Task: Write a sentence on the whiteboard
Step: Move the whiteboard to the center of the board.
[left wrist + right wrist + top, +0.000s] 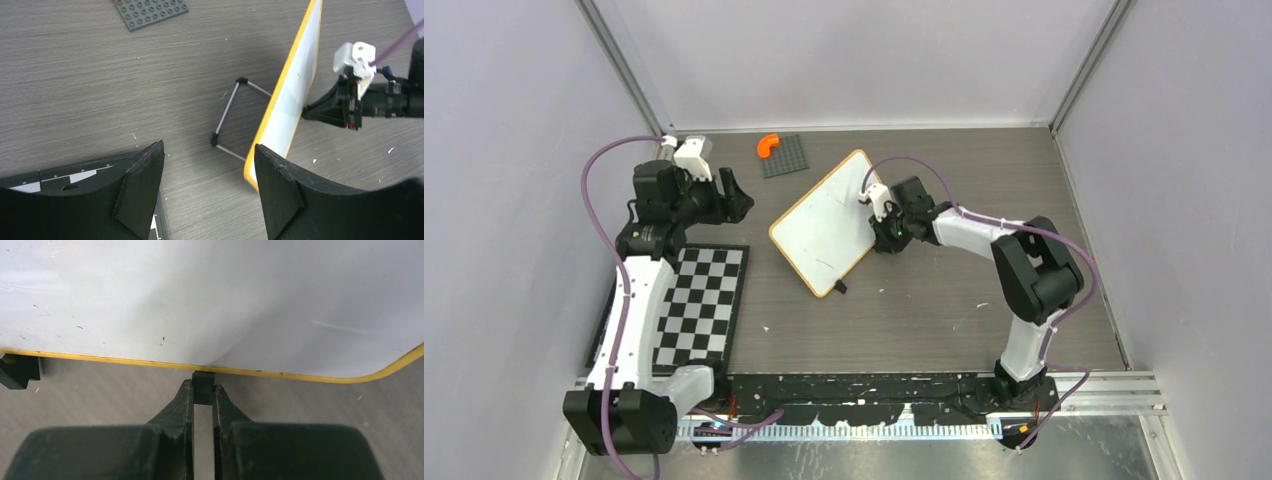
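Item: your whiteboard (829,222) stood tilted at mid-table, near the studded plate (784,155). Your right gripper (202,390) was pinched tight on its black clip foot (202,381) at the lower rim. Your left gripper (209,147) hung with jaws apart, holding nothing

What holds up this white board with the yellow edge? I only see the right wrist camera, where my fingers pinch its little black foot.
Observer: A thin grey wire stand juts from the back of the white rectangular whiteboard and rests on the grey wood-grain table.
Child: Where is my other arm?
Observer: The left gripper hangs to the left of the board, jaws open, holding nothing.
Child: What else is out there?
Observer: A dark grey studded plate lies by the far wall, with an orange curved piece at its left corner.
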You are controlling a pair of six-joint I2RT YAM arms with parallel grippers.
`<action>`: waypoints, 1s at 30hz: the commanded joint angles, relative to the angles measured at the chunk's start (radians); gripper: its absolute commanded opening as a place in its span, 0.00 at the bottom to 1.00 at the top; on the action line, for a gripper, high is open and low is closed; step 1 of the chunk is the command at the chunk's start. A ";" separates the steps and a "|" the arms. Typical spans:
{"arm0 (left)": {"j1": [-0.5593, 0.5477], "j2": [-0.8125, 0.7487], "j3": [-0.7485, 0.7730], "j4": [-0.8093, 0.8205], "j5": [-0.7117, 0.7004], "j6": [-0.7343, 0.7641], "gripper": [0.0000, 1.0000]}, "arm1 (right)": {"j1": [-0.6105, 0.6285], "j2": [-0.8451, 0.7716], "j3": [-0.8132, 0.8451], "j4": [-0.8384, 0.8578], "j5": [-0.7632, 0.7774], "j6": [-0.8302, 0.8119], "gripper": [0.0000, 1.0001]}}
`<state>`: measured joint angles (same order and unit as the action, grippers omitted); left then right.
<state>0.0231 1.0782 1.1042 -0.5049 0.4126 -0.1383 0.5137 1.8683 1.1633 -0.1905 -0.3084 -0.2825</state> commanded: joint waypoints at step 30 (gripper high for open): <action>0.035 -0.088 -0.078 0.090 0.032 -0.067 0.72 | 0.169 -0.636 -0.421 -0.402 0.285 0.082 0.00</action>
<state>0.0494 0.9833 1.0325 -0.4763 0.4240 -0.1875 0.6727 1.2442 0.7147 -0.5266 -0.0391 -0.1497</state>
